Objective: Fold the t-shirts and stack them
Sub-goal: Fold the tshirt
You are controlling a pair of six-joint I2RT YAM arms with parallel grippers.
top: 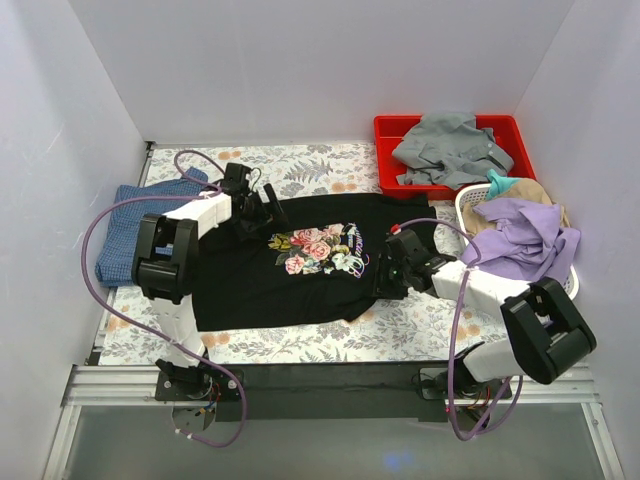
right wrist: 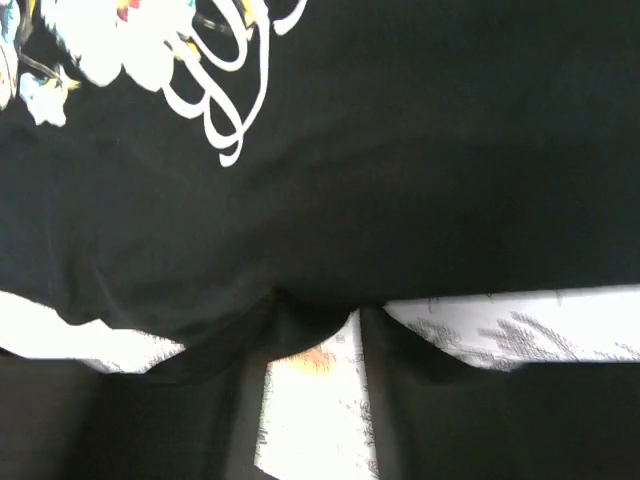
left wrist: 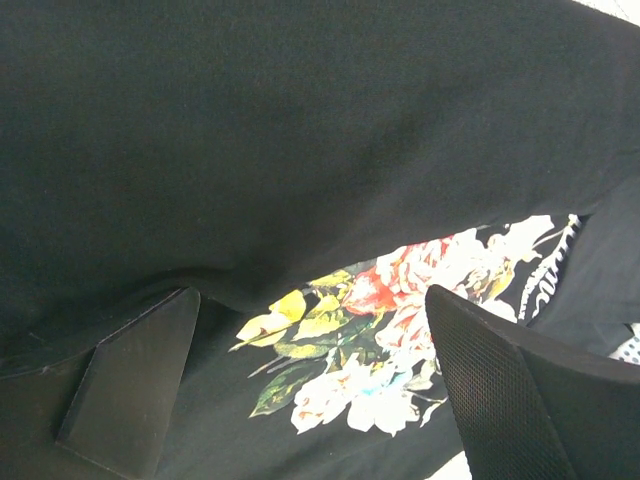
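The large black rose-printed cloth t-shirt [top: 300, 285] lies nine-to-three; our left gripper [top: 260, 210] hovers spread at ten o'clock, our right gripper [top: 385, 268] half-closed around its three o'clock edge, grip unclear.

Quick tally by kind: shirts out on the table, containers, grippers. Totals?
Shirts on the table: 2 (black rose-print cotton t-shirt, mottled blue cloth shirt)
Containers: 2 (red plastic bin, white laundry basket)
Grippers: 2 (left gripper, right gripper)
Total: 6
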